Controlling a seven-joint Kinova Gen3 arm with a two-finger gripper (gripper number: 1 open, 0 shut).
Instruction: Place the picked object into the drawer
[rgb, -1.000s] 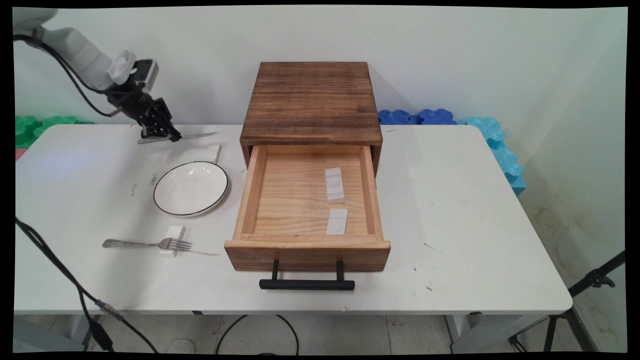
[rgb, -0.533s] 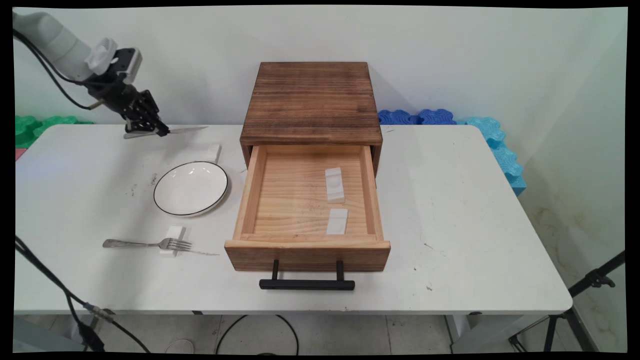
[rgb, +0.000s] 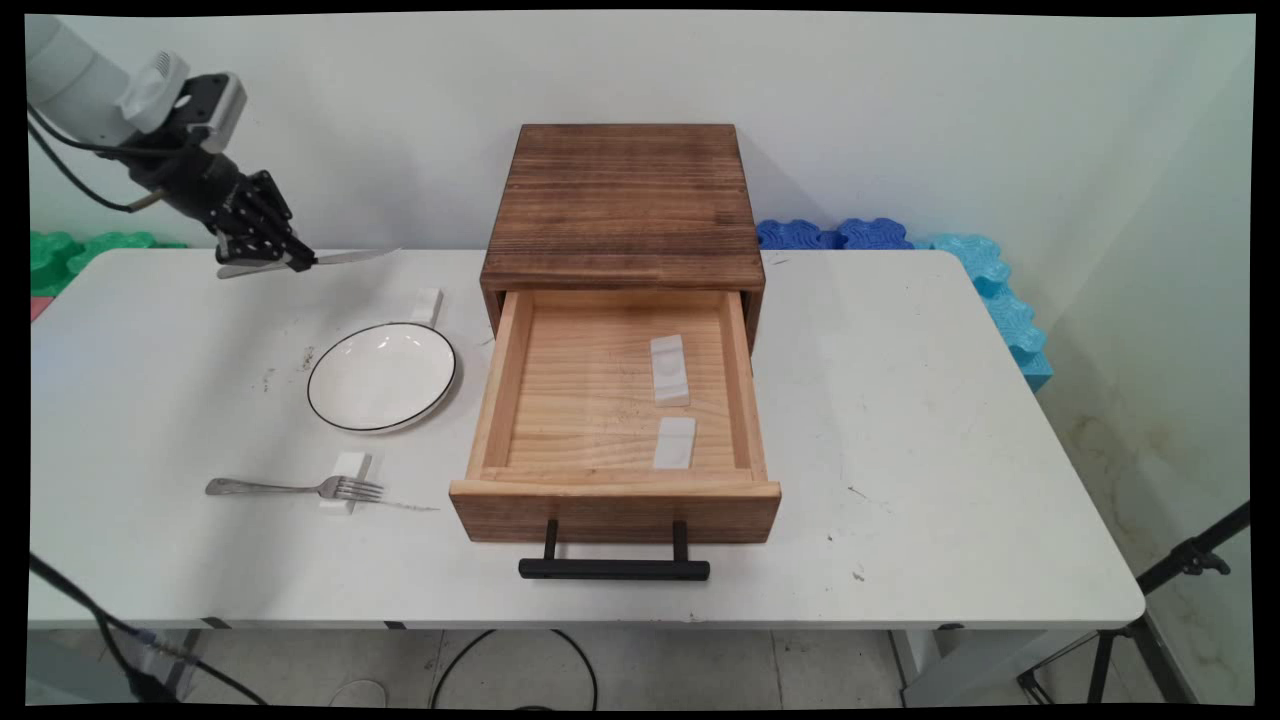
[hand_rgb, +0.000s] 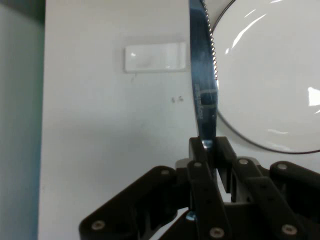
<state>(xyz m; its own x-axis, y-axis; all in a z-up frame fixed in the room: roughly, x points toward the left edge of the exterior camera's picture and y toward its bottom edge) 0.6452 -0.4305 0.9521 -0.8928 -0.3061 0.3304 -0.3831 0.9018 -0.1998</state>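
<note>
Main view: the black pincer (rgb: 285, 262), clamped on a table knife (rgb: 345, 258), hangs above the tabletop (rgb: 900, 420) well to the left of the open drawer (rgb: 612, 400), over the far-left corner. The knife lies nearly level in the grip, its blade pointing toward the drawer and its handle end jutting out the other side. Over the past second the pincer has risen and drawn back to the left, farther from the drawer, carrying the knife up and away from the small white rest (rgb: 427, 303) that sits just left of the drawer's back corner; the rest now stands bare. In the hand view the two fingers (hand_rgb: 200, 165) pinch the handle between them, the serrated edge of the knife (hand_rgb: 202, 75) running up past the rest (hand_rgb: 155, 58) and the rim of the plate (hand_rgb: 270, 85) below. The plate (rgb: 381, 376) lies just left of the drawer, and a fork (rgb: 295, 489) rests with its tines on a second white block (rgb: 347, 468) left of the drawer's front. Inside the drawer two more white rests (rgb: 670, 370) lie unoccupied toward its right side. The knife is clear of every surface, fully borne by the pincer.
</note>
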